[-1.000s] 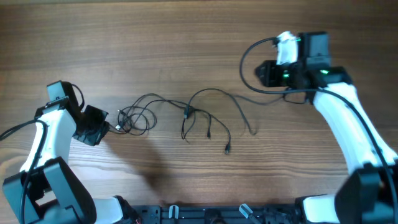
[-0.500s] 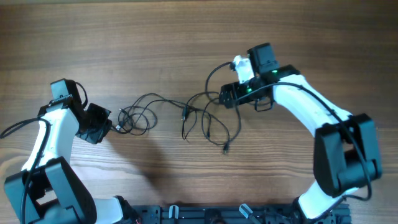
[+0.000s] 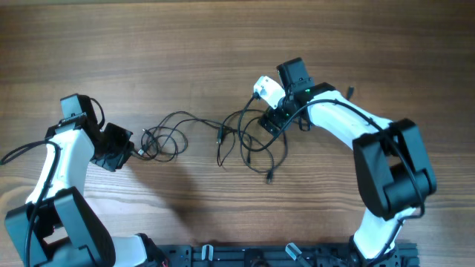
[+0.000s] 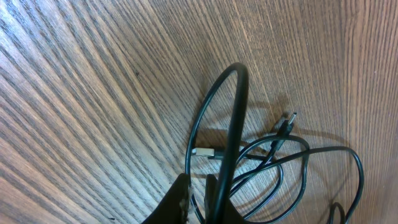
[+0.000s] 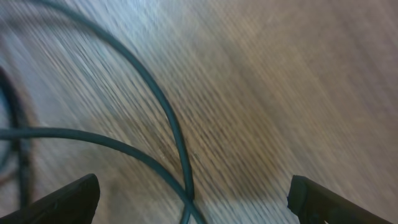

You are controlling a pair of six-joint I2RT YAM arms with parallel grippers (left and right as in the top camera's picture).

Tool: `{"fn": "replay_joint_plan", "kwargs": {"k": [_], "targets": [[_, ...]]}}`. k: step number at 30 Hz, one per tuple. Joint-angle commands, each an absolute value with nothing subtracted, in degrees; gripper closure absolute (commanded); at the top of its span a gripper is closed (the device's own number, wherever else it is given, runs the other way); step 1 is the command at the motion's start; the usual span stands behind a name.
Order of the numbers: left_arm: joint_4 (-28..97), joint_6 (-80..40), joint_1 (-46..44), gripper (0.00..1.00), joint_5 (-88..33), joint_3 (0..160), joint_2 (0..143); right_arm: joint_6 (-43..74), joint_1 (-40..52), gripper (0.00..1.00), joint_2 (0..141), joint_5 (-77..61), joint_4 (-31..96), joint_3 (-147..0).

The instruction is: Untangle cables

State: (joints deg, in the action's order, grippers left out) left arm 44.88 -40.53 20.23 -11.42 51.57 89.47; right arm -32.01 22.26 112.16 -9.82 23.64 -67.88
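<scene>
We see thin black cables (image 4: pixel 238 106) looped on a wood-grain table (image 4: pixel 93 93), one loop arching up from what seems a pinch in our left gripper (image 4: pixel 198 202) at the bottom edge.

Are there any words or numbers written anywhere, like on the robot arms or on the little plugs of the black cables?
None: no word, number or sign can be read in any view.
The cables and the plug show no print.
The wooden table is plain.
The left arm and right arm carry no legible label; only small green lights show.
</scene>
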Motion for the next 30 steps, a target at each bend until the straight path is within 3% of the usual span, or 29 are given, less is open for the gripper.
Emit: {"fn": "replay_joint_plan", "kwargs": {"k": [1, 6, 8, 11, 14, 23, 30], "targets": [[44.6, -39.5, 20.0, 0.89, -11.7, 51.4, 89.8, -35.9, 22.5, 0.03, 114.8, -12.2, 21.6, -67.8], [44.6, -42.7, 20.0, 0.87, -11.7, 51.4, 89.8, -35.9, 23.7, 0.33, 116.9, -11.8, 16.0, -67.8], [44.6, -42.9, 20.0, 0.86, -11.7, 51.4, 89.8, -36.1, 24.9, 0.57, 119.9, -8.0, 12.4, -67.8], [44.6, -42.9, 20.0, 0.84, -11.7, 51.4, 89.8, -36.8, 25.5, 0.69, 122.9, -6.0, 11.7, -67.8], [44.6, -42.9, 20.0, 0.84, -11.7, 51.4, 89.8, -36.2, 25.9, 0.95, 125.3, -6.0, 12.4, -67.8], [44.6, -42.9, 20.0, 0.84, -11.7, 51.4, 89.8, -17.6, 24.6, 0.96, 121.0, -5.7, 15.2, -67.8], [46.8, -42.9, 20.0, 0.88, -11.7, 51.4, 89.8, -3.9, 19.3, 0.96, 98.1, -6.7, 17.2, -67.9]]}}
